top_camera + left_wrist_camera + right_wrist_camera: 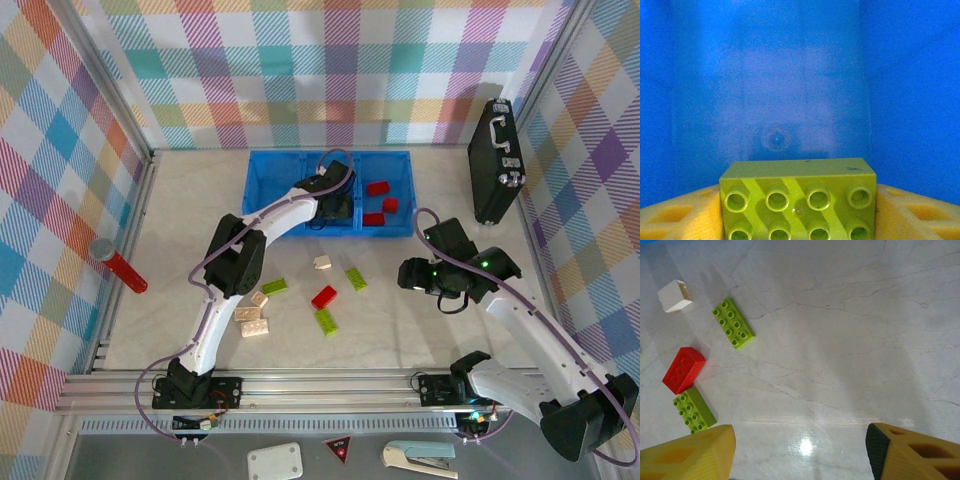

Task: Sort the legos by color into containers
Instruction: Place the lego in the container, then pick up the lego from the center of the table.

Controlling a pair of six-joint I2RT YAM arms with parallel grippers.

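Our left gripper [335, 205] reaches into the middle bay of the tray [262, 165]. In its wrist view a green brick [797, 197] sits between the fingers [680, 215], studs toward the camera, with its long axis spanning the gap. Its ends lie flush against both fingers; we cannot tell whether they clamp it or are letting go. Blue floor lies beyond it and blue walls stand on either side, so we judge the brick is over its bay. Three red bricks [378, 188] lie in the right bay.

The right gripper [800, 455] hangs open over bare table [865, 340] with nothing between its fingers. Its picks lie to its left: a loose green brick [733, 323], a red brick [683, 370], a lower green brick [694, 410], and a cream block [675, 296] farther off. The right arm is the nearer one for these. The loose green brick's long axis slants against the line between the fingers, so we expect a wrist turn before closing across its short side. The cream bricks [255, 315] cluster nearer the left arm.

The table is pale, marbled and glossy, so bricks may slide if nudged. The loose green brick lies apart, leaving room for the fingers to come down.
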